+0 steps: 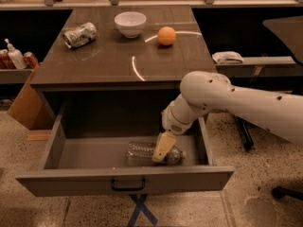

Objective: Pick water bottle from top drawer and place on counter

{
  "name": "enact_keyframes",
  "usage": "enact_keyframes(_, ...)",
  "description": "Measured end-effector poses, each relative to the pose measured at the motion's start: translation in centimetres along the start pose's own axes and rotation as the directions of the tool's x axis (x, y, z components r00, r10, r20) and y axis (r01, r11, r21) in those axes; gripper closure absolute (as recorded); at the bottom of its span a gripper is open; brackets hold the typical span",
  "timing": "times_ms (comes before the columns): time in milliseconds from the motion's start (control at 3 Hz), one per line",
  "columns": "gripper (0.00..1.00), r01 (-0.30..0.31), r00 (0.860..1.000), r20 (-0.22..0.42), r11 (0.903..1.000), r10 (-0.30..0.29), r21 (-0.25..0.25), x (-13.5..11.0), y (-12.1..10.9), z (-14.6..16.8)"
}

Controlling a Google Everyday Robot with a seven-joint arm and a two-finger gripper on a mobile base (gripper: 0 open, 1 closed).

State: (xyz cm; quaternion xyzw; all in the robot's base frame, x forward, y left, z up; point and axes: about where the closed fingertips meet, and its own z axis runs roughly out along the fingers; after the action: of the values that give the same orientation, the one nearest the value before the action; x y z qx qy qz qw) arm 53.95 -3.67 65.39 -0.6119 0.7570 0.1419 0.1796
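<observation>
The gripper (162,149) sits on the bottle (140,151) lying in the open drawer (71,183); whether it has clamped, I can't tell. It wants a square hold mid-body, then a straight lift.

My claw (163,150) sits low in the middle of the frame. Toward the upper left I see a crushed can (79,34) on its side, a white bowl (130,22) to its right, and an orange (166,35) further right. A pump bottle (14,56) stands at the far left edge. A blue tape cross (139,211) marks the floor at bottom centre.
</observation>
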Motion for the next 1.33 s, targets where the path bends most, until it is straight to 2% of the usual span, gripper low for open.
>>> enact_keyframes(333, 0.01, 0.017, 0.999, -0.039, 0.9999, -0.017, -0.004, 0.0, 1.1, 2.0)
enact_keyframes(1000, 0.48, 0.013, 0.998, -0.064, 0.9999, -0.014, -0.008, 0.5, 1.8, 3.7)
enact_keyframes(1333, 0.71, -0.011, 1.0, -0.023, 0.9998, 0.011, -0.017, 0.7, 1.7, 2.5)
